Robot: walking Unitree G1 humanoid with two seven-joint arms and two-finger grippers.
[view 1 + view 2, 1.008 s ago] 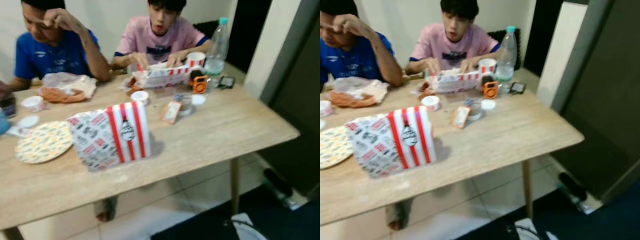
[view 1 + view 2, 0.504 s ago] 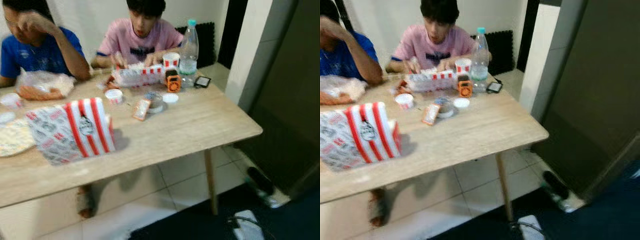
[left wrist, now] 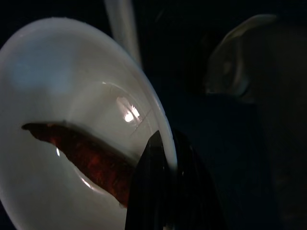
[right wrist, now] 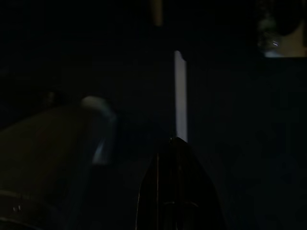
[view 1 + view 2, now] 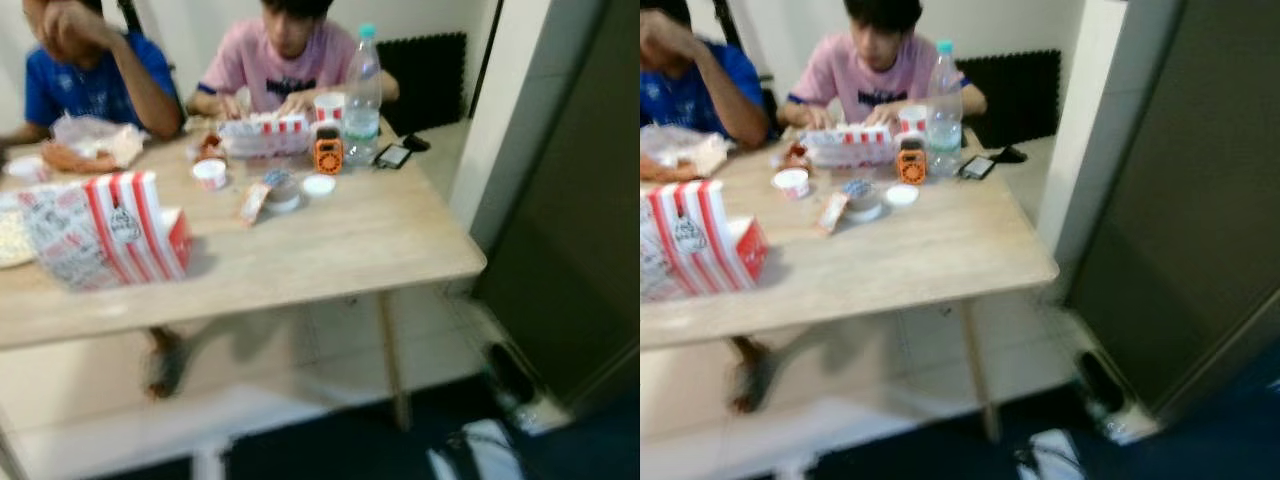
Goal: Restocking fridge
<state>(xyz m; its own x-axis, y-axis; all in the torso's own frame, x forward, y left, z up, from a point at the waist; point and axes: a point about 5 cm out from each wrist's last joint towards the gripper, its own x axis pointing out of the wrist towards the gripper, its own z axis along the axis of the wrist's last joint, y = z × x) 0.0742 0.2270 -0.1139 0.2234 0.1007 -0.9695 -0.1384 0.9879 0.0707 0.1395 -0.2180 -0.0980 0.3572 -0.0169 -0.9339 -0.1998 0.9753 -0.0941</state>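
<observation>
Bowl (image 3: 72, 120), white and glossy, sits in the left wrist view, its rim pinched between the two black fingers of the left gripper (image 3: 165, 191), which are closed on it. In the bowl lies one long reddish-brown strip of food (image 3: 81, 153); what the food is cannot be made out. All around it is dark.

Left eye view, blurred: a light wooden table (image 5: 330, 250) stands on a pale tiled floor. On it a red-and-white striped carton (image 5: 110, 230) stands upright near the front edge. Farther back stand a clear water bottle (image 5: 362, 90), partly filled and capped, a striped paper cup (image 5: 328, 105) beside it and a small orange device (image 5: 328, 153) just in front of the cup. A long striped tray (image 5: 260, 135) lies under the hands of a person in a pink shirt (image 5: 290, 60). A small white tub (image 5: 210, 173) is near the tray; its contents are too blurred to tell. A clear plastic bag (image 5: 90, 150) holding orange-brown food lies before a person in a blue shirt (image 5: 90, 80).

Right eye view: a tall dark-grey panel (image 5: 1200, 200) rises to the right of the table, beside a white pillar (image 5: 1090, 120).

Right wrist view, very dark: the right gripper (image 4: 175, 187) has its fingers drawn together to a single tip, with nothing between them.
</observation>
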